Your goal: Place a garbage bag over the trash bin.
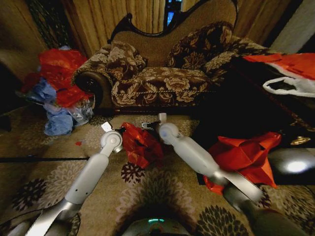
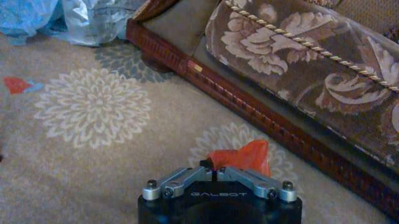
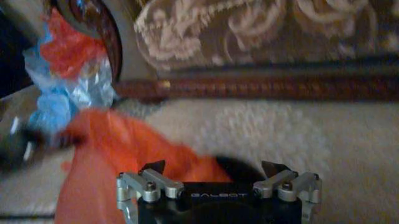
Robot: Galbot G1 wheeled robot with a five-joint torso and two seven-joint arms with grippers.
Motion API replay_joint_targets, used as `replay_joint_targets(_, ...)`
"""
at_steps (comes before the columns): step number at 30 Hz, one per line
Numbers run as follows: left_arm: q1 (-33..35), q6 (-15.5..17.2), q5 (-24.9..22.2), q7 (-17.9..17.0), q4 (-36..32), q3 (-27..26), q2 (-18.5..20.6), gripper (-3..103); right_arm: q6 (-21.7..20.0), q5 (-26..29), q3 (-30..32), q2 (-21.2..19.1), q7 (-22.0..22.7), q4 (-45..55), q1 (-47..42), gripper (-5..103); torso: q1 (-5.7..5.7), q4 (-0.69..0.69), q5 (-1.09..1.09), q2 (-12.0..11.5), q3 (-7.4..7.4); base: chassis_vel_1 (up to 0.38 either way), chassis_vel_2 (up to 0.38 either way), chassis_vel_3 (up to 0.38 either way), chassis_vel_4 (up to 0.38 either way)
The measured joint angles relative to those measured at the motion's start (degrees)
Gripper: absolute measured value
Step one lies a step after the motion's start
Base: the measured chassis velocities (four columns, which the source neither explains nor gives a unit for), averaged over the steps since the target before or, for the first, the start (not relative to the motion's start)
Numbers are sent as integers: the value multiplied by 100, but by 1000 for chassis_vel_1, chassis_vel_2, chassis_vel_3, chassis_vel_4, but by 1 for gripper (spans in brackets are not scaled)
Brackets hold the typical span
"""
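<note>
The red-orange garbage bag (image 1: 141, 146) hangs crumpled between my two arms, low over the carpet in front of the sofa. My left gripper (image 1: 117, 132) is at its left edge; in the left wrist view this gripper (image 2: 214, 170) is shut on a fold of the garbage bag (image 2: 242, 156). My right gripper (image 1: 152, 126) is at the bag's upper right, and in the right wrist view it (image 3: 214, 165) stands open beside the bag (image 3: 106, 158). A dark round shape (image 3: 236, 164) just past its fingers may be the trash bin; in the head view the bin is hidden.
A floral sofa (image 1: 162, 73) stands straight ahead with its wooden base (image 2: 249, 112) close by. Red and pale blue bags (image 1: 56, 88) are piled at the left. Another red bag (image 1: 243, 157) lies at the right, beside a dark table (image 1: 256, 113) bearing a white bag (image 1: 290, 86).
</note>
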Motion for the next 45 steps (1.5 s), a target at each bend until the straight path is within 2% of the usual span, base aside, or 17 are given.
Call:
replay_joint_targets(1, 0, 0, 0, 0, 0, 0, 0, 0, 0, 0, 0, 0, 0, 0, 0, 100, 0, 0, 0, 0, 0, 0, 0, 0, 0)
replay_joint_targets(3, -69, 0, -32, -18, 60, 47, -24, 0, -33, 14, 228, -421, -10, 516, -692, 100, 0, -1, 0, 0, 0, 0, 0, 0, 0)
replay_joint_targets(6, -109, 0, -34, -25, 133, 75, -48, 0, -41, -54, 537, -652, -99, 799, -1285, 100, 0, -1, 0, 0, 0, 0, 0, 0, 0)
replay_joint_targets(10, -136, -1, -27, -20, 205, 122, -51, 0, -42, -182, 938, -754, -280, 916, -1986, 100, 0, -1, 0, 0, 0, 0, 0, 0, 0)
replay_joint_targets(14, -146, -6, -16, -15, 238, 175, -48, 0, 38, -111, 1376, -450, -289, 671, -2494, 100, 0, 1, 0, 0, 0, 0, 0, 0, 0)
replay_joint_targets(17, -169, -22, -16, -26, 258, 230, -39, 0, 194, 267, 1644, -131, -255, 383, -2625, 100, 0, 1, -2, 0, 0, 0, 0, 0, 0)
replay_joint_targets(22, -229, -35, -16, -53, 325, 294, -74, 0, 354, 669, 1827, 149, -268, 202, -2694, 101, 0, 2, -3, 0, 0, 0, 0, 0, 0)
replay_joint_targets(25, -259, -38, -12, -68, 369, 327, -111, 0, 399, 694, 1829, 236, -340, 161, -2696, 95, 0, 1, -4, 0, 1, 0, 0, 0, 0)
replay_joint_targets(29, -285, -49, 12, -78, 419, 396, -178, 0, 502, 667, 1773, 514, -440, 19, -2590, 79, 1, 1, -4, 0, 1, 0, 0, 0, 0)
replay_joint_targets(33, -286, -55, 27, -79, 437, 401, -209, 0, 584, 600, 1754, 628, -449, -83, -2491, 75, 1, 1, -3, -1, 1, 0, 0, 0, 0)
replay_joint_targets(35, -281, -58, 45, -75, 448, 402, -231, 0, 642, 587, 1752, 719, -453, -137, -2367, 67, 1, 1, -3, -1, 1, 0, 0, 0, 0)
replay_joint_targets(36, -272, -62, 79, -61, 459, 398, -245, 0, 650, 600, 1748, 747, -452, -144, -2276, 59, 1, 1, -4, -1, 1, 0, 0, 0, 0)
replay_joint_targets(40, -259, -75, 112, -42, 476, 384, -266, 0, 652, 606, 1704, 759, -450, -153, -2168, 55, 1, 1, -3, -1, 1, 0, 0, 0, 0)
replay_joint_targets(42, -256, -80, 121, -33, 480, 367, -276, 0, 653, 595, 1660, 765, -454, -167, -2113, 47, 1, 1, -3, -1, 1, 0, 0, 0, 0)
replay_joint_targets(43, -255, -81, 122, -30, 481, 362, -277, 0, 653, 590, 1641, 772, -457, -172, -2103, 47, 1, 1, -3, -1, 1, 0, 0, 0, 0)
replay_joint_targets(44, -255, -83, 123, -24, 483, 352, -278, 0, 653, 569, 1603, 786, -462, -179, -2097, 39, 1, 1, -3, -1, 1, 0, 0, 0, 0)
replay_joint_targets(45, -255, -83, 123, -24, 483, 352, -278, 0, 653, 569, 1603, 786, -462, -179, -2097, 39, 1, 1, -3, -1, 1, 0, 0, 0, 0)
